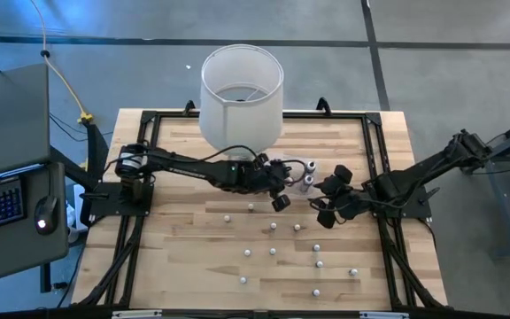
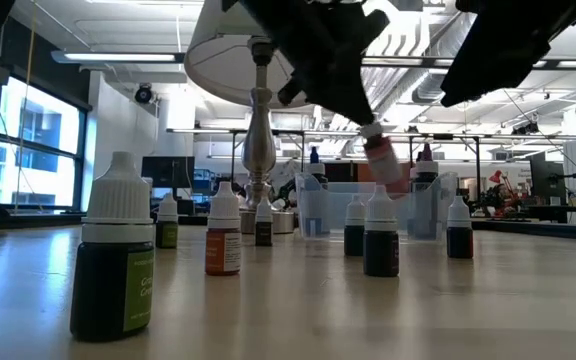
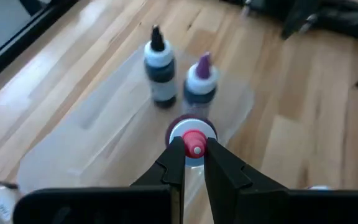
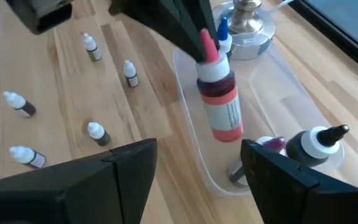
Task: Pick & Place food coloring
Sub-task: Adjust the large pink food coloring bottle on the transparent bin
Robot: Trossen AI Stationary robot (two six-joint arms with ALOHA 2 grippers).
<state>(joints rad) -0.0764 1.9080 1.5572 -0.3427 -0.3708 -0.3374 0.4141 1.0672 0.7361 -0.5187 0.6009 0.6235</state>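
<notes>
1. One wooden surface [image 1: 184, 248], framed by black rails, carrying everything listed below.
2. One large white lampshade [image 1: 242, 96] on a metal stem, at the far side of the surface.
3. Left gripper [image 3: 194, 163]: reaching in from the left to the middle, jaws clenched on the red tip of one food coloring bottle.
4. Right gripper [image 1: 332, 202]: just beside the tub on the right, jaws released and holding nothing.
5. One clear plastic tub [image 4: 291, 112], near the lamp base; three capped bottles [image 3: 161, 71] stand inside.
6. One red food coloring bottle [image 4: 218, 99], held above the tub, slightly tilted.
7. Many small white-capped food coloring bottles [image 1: 273, 252], scattered upright over the near half of the surface.
</notes>
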